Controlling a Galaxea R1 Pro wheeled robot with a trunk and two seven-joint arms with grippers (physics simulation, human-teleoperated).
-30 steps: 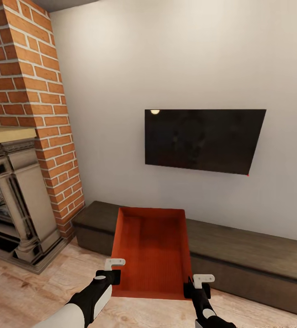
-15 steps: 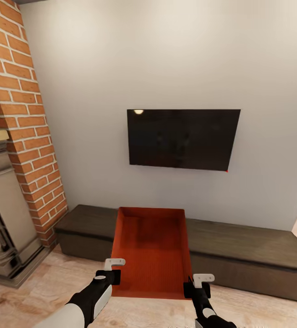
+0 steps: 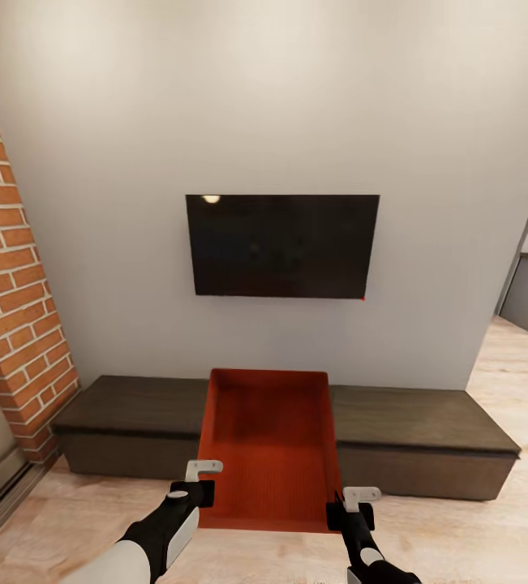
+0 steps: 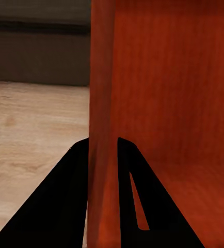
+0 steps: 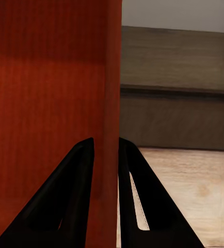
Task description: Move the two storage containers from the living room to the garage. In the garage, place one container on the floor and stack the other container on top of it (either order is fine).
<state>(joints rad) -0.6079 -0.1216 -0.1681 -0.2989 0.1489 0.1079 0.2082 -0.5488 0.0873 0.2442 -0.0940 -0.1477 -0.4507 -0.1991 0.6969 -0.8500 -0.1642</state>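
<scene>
Storage container (image 3: 268, 446): orange-red bin, carried level ahead of the trunk in the living room, in front of the low bench (image 3: 422, 422). Thin side walls are pinched by left gripper (image 3: 200, 480) and right gripper (image 3: 355, 507), opposite holds likely balancing the load.

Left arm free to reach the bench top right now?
Probably not. The left gripper is clamped on the storage container wall, as is the right gripper, and the bin hangs between the arms and the bench. It would have to let go first.
</scene>
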